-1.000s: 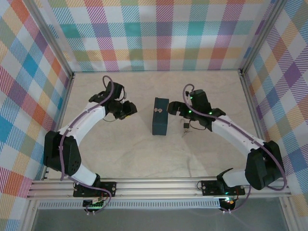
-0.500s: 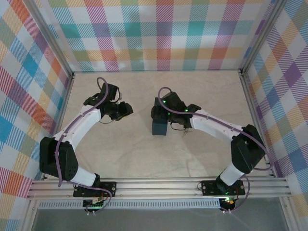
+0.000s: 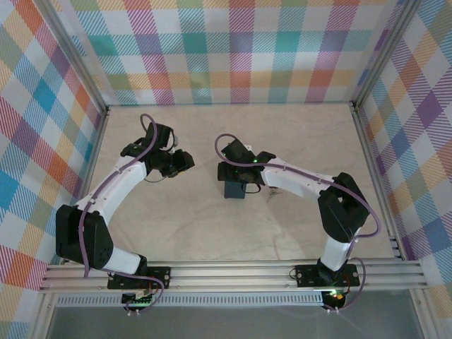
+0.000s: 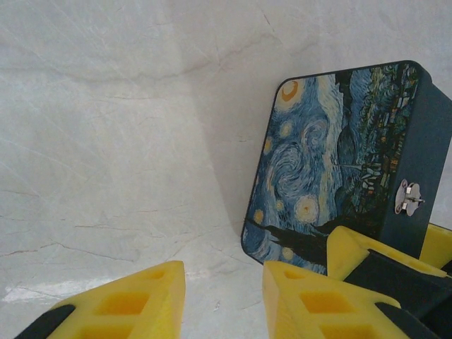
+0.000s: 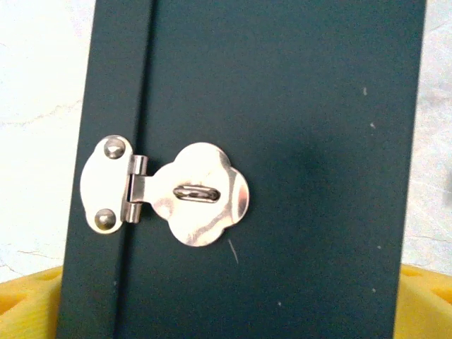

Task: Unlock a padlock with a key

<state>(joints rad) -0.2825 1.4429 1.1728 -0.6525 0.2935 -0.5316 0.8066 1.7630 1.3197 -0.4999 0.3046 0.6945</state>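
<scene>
Lying under everything, table (image 3: pixel 176 226): pale marbled top, plaid walls on three sides.
Right arm (image 3: pixel 311 185): stretched leftward across the middle, its wrist over the tin.
Left arm (image 3: pixel 116 183): bent toward the centre, its end well left of the tin.
Tin (image 4: pixel 318 162): stands on edge near the table's middle, its swirly painted face toward the left arm, its dark side with the clasp facing up.
Right gripper (image 5: pixel 226 311): claw spread wide, a yellow fingertip at each long side of the tin (whether the pads press it, I cannot tell).
Left gripper (image 4: pixel 222 286): claw partly open, table showing through the gap, apart from the tin.
Hasp (image 5: pixel 180 194): silvery clover-shaped flap folded over a small staple loop on the dark side.
Padlock (image 3: pixel 270 191): a dark speck on the table just right of the tin, by the right arm's lower edge (too small to be sure).
Key: cannot be told apart from that speck.
</scene>
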